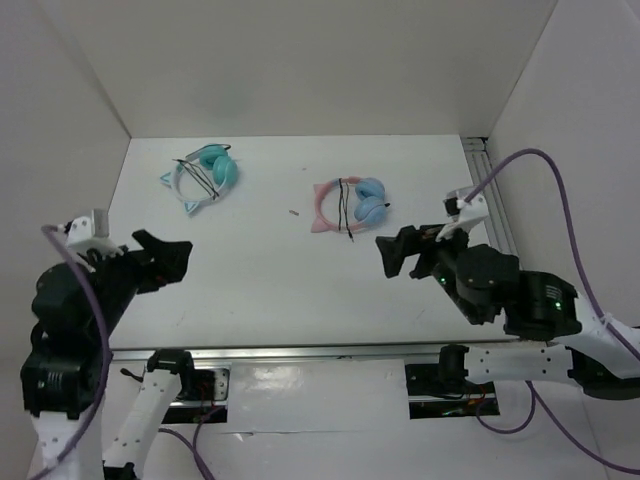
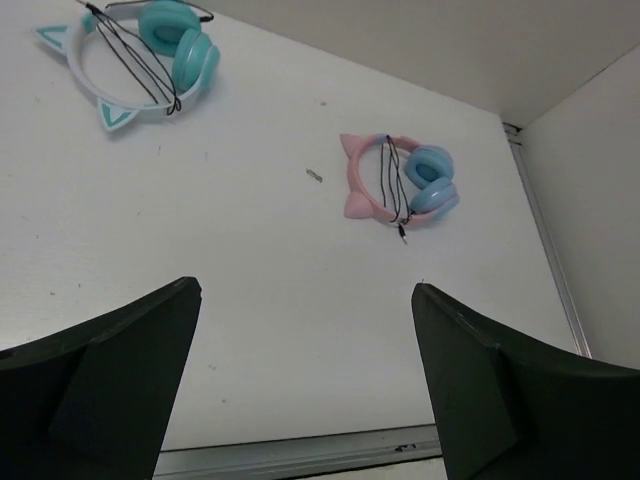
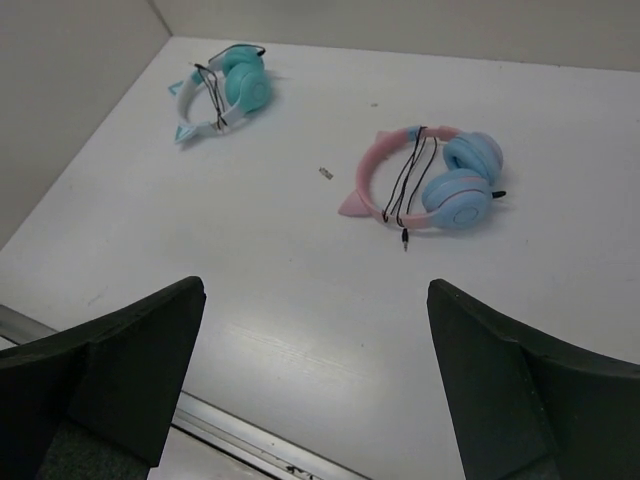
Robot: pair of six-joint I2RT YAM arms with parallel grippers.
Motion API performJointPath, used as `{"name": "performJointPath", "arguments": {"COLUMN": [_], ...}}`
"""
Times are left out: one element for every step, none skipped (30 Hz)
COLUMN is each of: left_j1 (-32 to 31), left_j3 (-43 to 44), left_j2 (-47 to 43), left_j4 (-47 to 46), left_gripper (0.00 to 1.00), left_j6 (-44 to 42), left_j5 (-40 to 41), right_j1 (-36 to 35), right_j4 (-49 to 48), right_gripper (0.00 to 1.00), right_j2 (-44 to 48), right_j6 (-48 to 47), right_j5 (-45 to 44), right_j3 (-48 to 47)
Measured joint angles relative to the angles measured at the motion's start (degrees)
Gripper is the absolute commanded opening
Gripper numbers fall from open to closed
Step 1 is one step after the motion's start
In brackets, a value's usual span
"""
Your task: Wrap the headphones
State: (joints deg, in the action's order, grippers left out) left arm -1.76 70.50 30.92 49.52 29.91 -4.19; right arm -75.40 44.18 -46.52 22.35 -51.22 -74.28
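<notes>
left gripper [image 1: 170, 252] and right gripper [image 1: 388, 256] hang released and empty, likely parked because the teal headphones [image 1: 203, 172] already look cord-wrapped.

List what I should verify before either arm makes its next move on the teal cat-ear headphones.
1. Left tool open, holding nothing: ok.
2. Right tool open, holding nothing: ok.
3. Teal headphones fully in view, apart from both tools: ok.
4. Black cord looped across their headband: ok. Loose end secured: cannot tell.
5. Pink headphones lying apart from the teal pair: ok.
6. Small scrap between the pairs, touching neither: ok.
</notes>
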Motion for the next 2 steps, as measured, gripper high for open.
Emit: {"name": "performJointPath", "arguments": {"left_j1": [0.0, 0.0], "left_j3": [0.7, 1.6], "left_j2": [-1.9, -3.7], "left_j4": [1.2, 2.3], "left_gripper": [1.00, 1.00], "left_j6": [-0.1, -0.1], "left_j5": [0.0, 0.0], "right_j1": [0.0, 0.0], "right_j4": [0.5, 0.9], "right_gripper": [0.99, 0.99], "right_j2": [1.2, 2.2], "right_j6": [0.2, 0.5], "right_j5": [-0.3, -0.6], "right_j3": [0.0, -0.1]}}
